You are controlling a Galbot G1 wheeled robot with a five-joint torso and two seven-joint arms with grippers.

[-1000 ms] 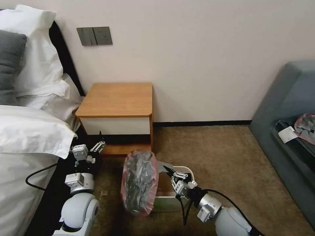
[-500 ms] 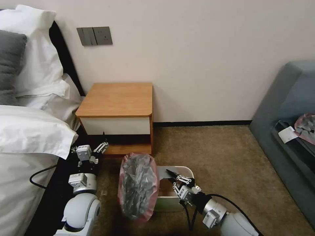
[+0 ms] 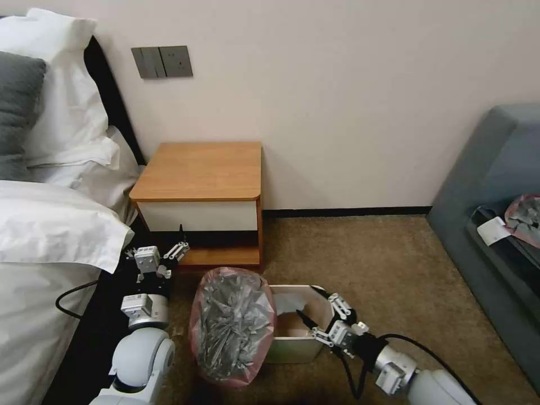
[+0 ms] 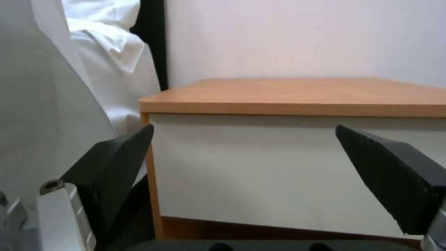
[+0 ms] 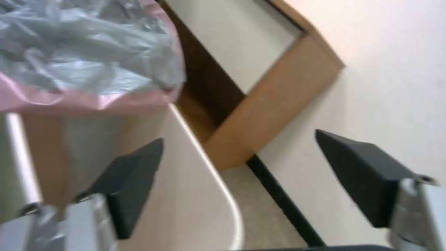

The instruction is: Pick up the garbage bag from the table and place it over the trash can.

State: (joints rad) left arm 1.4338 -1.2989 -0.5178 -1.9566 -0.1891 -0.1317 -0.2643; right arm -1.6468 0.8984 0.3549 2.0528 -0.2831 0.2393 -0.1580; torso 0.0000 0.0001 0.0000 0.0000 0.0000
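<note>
Crowding the trash can (image 3: 306,351), garbage bag (image 3: 230,326) sits in front of table (image 3: 202,171).

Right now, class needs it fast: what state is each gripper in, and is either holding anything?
Left gripper: open, holding nothing, in front of the table.
Right gripper: open, holding nothing, at the trash can beside the garbage bag.

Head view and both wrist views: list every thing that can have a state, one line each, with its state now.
garbage bag: mouth open, draped over the trash can's left end, held by neither tool.
trash can: upright on the carpet, right part uncovered.
table: top bare, drawer shut.
left tool: open, hanging before the table's drawer front.
right tool: open, straddling the trash can's right rim, gripping nothing.
</note>
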